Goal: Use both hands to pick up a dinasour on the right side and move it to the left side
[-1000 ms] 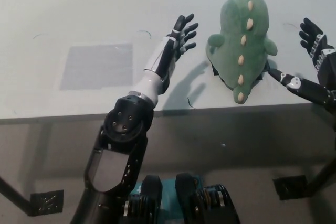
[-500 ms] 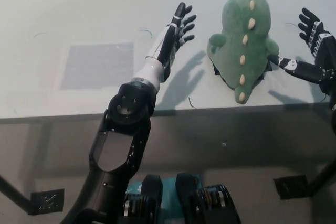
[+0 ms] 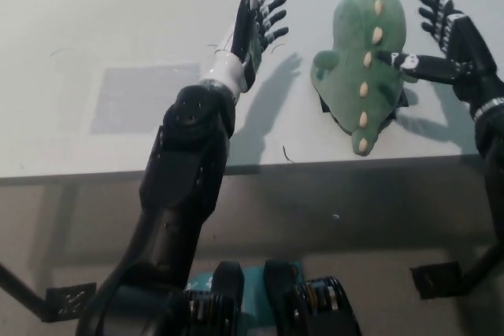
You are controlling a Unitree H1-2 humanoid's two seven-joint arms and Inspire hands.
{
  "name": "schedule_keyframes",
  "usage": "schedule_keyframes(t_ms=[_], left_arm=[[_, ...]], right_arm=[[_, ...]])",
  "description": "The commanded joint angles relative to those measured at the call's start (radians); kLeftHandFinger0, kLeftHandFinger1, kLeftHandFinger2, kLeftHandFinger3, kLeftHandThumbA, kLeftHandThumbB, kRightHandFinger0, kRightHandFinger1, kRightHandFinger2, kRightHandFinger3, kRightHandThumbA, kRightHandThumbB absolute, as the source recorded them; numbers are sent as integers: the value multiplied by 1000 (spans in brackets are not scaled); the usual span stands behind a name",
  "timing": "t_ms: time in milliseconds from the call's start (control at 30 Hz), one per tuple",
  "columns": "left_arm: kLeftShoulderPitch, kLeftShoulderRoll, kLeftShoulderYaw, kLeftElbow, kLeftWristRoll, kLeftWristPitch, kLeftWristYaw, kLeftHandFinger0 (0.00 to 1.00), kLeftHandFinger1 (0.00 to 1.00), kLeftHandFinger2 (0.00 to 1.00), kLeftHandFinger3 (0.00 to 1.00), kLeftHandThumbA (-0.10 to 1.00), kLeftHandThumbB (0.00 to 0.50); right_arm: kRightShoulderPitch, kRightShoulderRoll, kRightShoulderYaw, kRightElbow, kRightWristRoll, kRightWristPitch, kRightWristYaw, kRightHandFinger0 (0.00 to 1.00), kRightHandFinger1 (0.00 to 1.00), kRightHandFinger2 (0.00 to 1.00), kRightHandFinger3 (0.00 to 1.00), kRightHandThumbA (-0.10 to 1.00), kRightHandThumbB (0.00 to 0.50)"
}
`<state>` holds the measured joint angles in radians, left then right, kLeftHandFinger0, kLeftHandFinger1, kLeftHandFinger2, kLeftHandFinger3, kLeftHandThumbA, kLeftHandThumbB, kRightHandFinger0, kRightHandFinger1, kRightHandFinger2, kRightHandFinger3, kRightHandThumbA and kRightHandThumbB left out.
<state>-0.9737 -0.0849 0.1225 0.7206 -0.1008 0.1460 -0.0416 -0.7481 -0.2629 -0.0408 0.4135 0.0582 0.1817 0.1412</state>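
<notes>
Fingers spread on left hand [image 3: 256, 25] and right hand [image 3: 450, 41], flanking dinosaur [image 3: 364, 64], its face hidden.

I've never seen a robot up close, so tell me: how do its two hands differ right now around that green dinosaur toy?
The left hand has pale parts at the wrist and stands apart from the green dinosaur, a strip of table between them; the right hand is black and close against the toy's other side, one finger reaching onto it. The left points up the picture, the right slants inward. Both are open, fingers spread, holding nothing.
</notes>
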Motion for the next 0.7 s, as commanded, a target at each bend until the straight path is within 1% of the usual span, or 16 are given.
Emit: schedule_keyframes(t_ms=[0,33,67,100,200,233,267,300,333,400,433,467,567,600,633,667], left_arm=[[-93,11,22,46,-34,28,23,1000,1000,1000,1000,1000,342],[-98,14,23,64,-32,30,25,1000,1000,1000,1000,1000,354],[-98,16,21,71,-28,37,28,1000,1000,1000,1000,1000,359],[-106,22,21,82,-25,39,30,1000,1000,1000,1000,1000,348],[-118,35,8,119,-14,68,26,1000,1000,1000,1000,1000,300],[-118,40,5,138,-13,71,20,1000,1000,1000,1000,1000,263],[-115,43,6,160,-16,66,14,1000,1000,1000,1000,1000,248],[-114,43,12,172,-24,64,14,1000,1000,1000,1000,1000,250],[-111,43,14,180,-26,60,16,1000,1000,1000,1000,1000,238],[-112,43,15,187,-26,56,17,1000,1000,1000,1000,1000,238],[-100,41,12,204,-21,47,22,1000,1000,1000,1000,1000,252],[-98,40,11,209,-20,46,25,1000,1000,1000,1000,1000,250],[-72,28,1,222,-14,38,21,1000,1000,1000,1000,1000,277],[-64,24,-7,230,-7,27,20,1000,1000,1000,1000,1000,286],[-72,27,-6,242,-8,18,22,1000,1000,1000,1000,1000,287],[-58,14,-8,242,-8,13,31,1000,1000,1000,1000,1000,284]], right_arm=[[-89,-19,7,80,-10,-31,16,1000,1000,1000,1000,1000,21],[-95,-21,11,107,-12,-34,18,1000,1000,1000,1000,1000,34],[-97,-21,11,122,-12,-43,17,1000,1000,1000,1000,1000,28],[-113,-19,13,149,-15,-50,14,1000,1000,1000,1000,1000,10],[-119,-10,10,186,-19,-65,-6,1000,1000,1000,1000,1000,1],[-118,-6,11,210,-23,-74,-13,1000,1000,1000,1000,1000,6],[-114,-3,17,229,-35,-90,-23,1000,1000,1000,1000,1000,26],[-114,-3,21,245,-38,-100,-23,1000,1000,1000,1000,1000,38],[-112,-1,20,248,-34,-98,-21,1000,1000,1000,1000,1000,68],[-112,0,19,251,-33,-99,-21,1000,1000,1000,1000,1000,71],[-103,3,25,251,-43,-85,-31,1000,1000,1000,1000,1000,98],[-102,4,24,254,-43,-84,-31,1000,1000,1000,1000,1000,102],[-96,7,28,279,-59,-120,-42,1000,1000,1000,1000,1000,108],[-95,8,32,284,-68,-125,-50,1000,1000,1000,1000,1000,125],[-112,7,35,306,-72,-134,-50,1000,1000,1000,1000,1000,127],[-119,8,35,329,-70,-159,-48,1000,1000,1000,1000,1000,108]])
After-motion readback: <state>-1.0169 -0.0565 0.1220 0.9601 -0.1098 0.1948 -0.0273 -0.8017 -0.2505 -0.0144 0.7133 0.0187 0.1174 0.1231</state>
